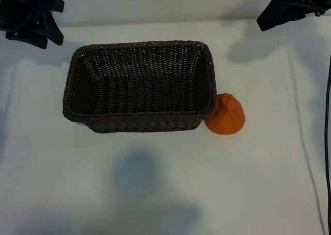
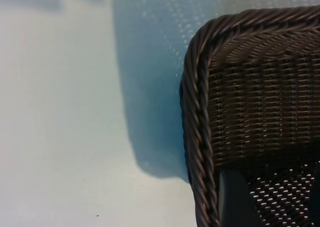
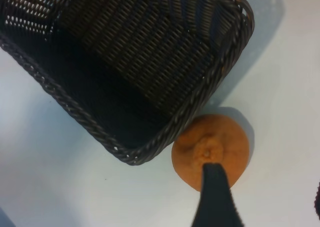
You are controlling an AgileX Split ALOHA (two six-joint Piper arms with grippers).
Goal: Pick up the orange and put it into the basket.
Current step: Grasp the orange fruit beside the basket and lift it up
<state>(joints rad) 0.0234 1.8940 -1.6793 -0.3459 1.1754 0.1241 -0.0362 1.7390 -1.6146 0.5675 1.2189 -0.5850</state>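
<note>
The orange (image 1: 225, 115) is matte with a bumpy knob on top. It sits on the white table against the near right corner of the basket (image 1: 77, 56), a dark brown wicker basket with nothing in it. My right gripper (image 1: 289, 10) hangs high at the far right, well away from the fruit. In the right wrist view the orange (image 3: 227, 137) lies just above the tip of one dark finger (image 3: 215, 197), and the right gripper (image 3: 265, 187) is open and holds nothing. My left gripper (image 1: 60, 23) hangs at the far left, above the basket's corner (image 2: 197, 137), also open and holding nothing.
The white table (image 1: 165, 193) stretches wide in front of the basket and the orange. A black cable (image 1: 327, 142) runs down the right edge. Shadows of the arms fall on the cloth.
</note>
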